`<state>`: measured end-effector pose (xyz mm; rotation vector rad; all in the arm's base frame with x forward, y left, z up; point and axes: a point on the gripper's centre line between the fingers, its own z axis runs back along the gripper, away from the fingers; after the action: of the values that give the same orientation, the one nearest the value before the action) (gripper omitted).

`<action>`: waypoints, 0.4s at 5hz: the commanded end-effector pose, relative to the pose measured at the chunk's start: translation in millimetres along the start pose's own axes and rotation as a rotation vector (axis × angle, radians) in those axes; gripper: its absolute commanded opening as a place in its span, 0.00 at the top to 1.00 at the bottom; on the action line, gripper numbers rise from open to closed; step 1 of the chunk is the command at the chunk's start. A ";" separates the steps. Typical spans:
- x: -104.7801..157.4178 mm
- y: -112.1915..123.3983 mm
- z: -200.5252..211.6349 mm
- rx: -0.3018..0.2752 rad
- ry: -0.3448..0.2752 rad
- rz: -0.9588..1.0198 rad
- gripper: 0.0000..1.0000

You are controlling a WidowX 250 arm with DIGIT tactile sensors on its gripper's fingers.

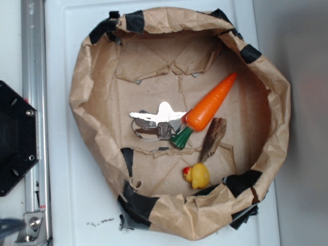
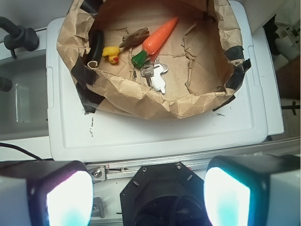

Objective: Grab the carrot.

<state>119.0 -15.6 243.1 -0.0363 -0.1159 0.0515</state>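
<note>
The carrot (image 1: pixel 209 106) is glossy orange with a green stem end. It lies slanted inside a round brown paper-lined basin (image 1: pixel 97 66), stem toward the keys. It also shows in the wrist view (image 2: pixel 159 36), far ahead at the top. My gripper (image 2: pixel 148 197) is open and empty, its two fingers wide apart at the bottom corners, above the black robot base and well short of the basin. The gripper does not show in the exterior view.
A bunch of keys (image 1: pixel 154 123) lies beside the carrot's stem. A small brown wood piece (image 1: pixel 213 137) and a yellow rubber duck (image 1: pixel 197 175) lie close by. The basin stands on a white lid (image 2: pixel 155 132). A metal rail (image 1: pixel 32 61) and the black base (image 1: pixel 15 138) are at left.
</note>
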 end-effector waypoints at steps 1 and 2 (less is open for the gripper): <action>0.0 0.0 0.0 0.000 0.000 0.000 0.00; 44.2 12.9 -38.9 0.040 -0.076 0.223 0.00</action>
<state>166.4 -5.0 199.2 -0.0056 -0.1491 0.2630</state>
